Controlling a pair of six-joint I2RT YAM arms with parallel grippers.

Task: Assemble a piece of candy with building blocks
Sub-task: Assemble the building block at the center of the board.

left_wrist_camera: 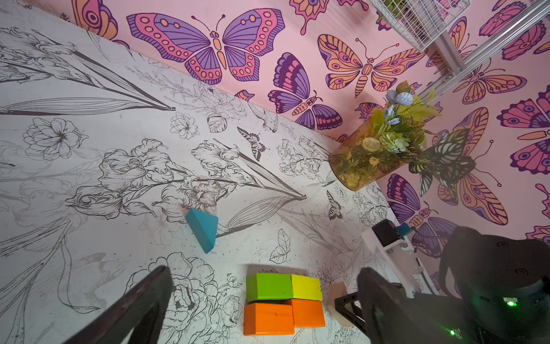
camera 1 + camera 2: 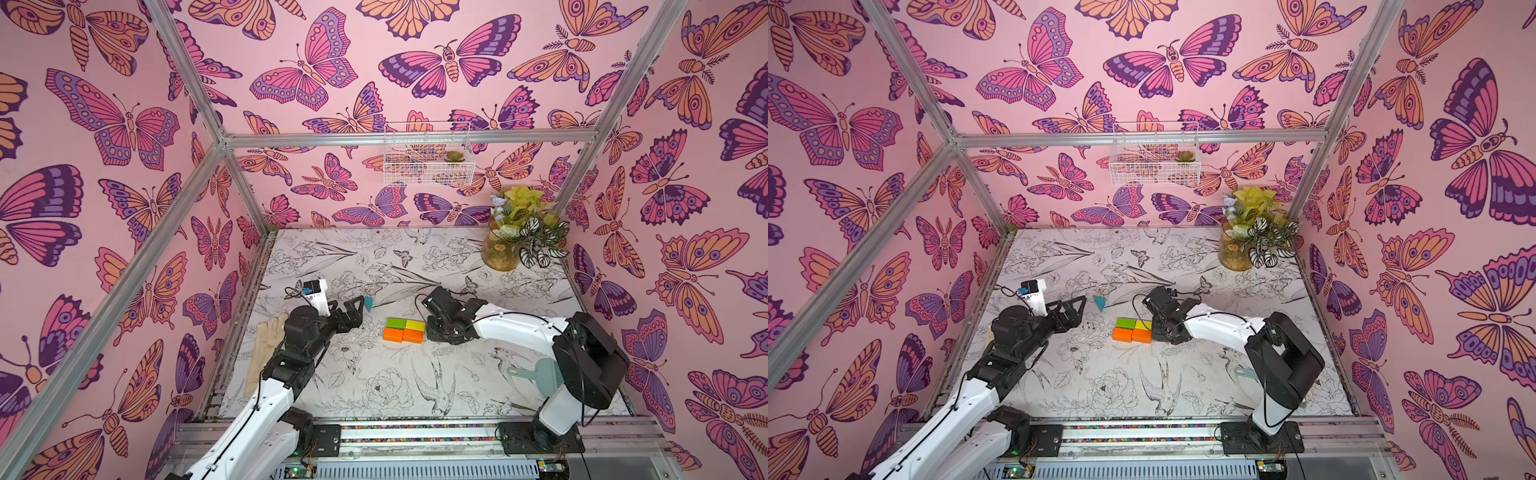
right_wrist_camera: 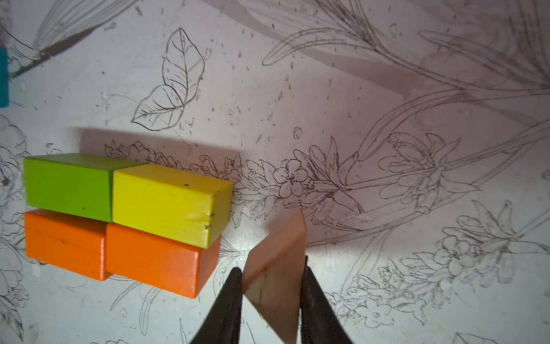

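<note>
1. While the right gripper (image 3: 271, 266) clamps its jaws on the tan wedge (image 3: 276, 250), lower middle of the wrist frame, just right of the yellow brick (image 3: 169, 202) and orange brick (image 3: 154, 259), a slow approach suits.
2. The wedge should meet both brick ends, centred on their seam, without shoving them.
3. The left gripper (image 2: 356, 311), jaws wide and empty, hovers by the teal wedge (image 2: 368, 303).

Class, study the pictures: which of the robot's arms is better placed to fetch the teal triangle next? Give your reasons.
Left. The left gripper is open and empty, and the teal triangle lies on the table just ahead of it. The right gripper is shut on the tan triangle.
</note>
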